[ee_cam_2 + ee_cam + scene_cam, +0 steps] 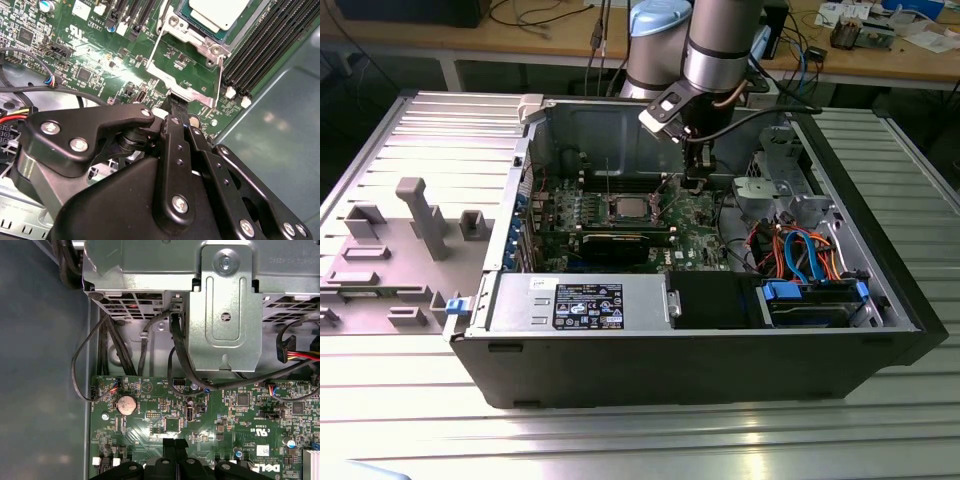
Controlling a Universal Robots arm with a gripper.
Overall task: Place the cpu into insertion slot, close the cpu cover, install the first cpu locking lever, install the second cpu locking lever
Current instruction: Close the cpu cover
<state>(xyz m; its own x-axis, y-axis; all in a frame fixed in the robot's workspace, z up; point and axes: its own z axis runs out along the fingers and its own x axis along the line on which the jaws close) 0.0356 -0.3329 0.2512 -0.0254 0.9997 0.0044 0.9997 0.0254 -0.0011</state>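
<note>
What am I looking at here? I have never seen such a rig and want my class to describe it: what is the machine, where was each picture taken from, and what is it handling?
This is one robot arm reaching into an open computer case that lies on a ribbed metal table. The exterior view comes from a camera off the arm; both wrist views come from cameras riding on it. The silvery cpu already sits in the insertion slot. The cpu cover, a metal frame, is swung open away from it, and the gripper is at the cover's free edge. A grey plastic fixture stands beside the case.
</note>
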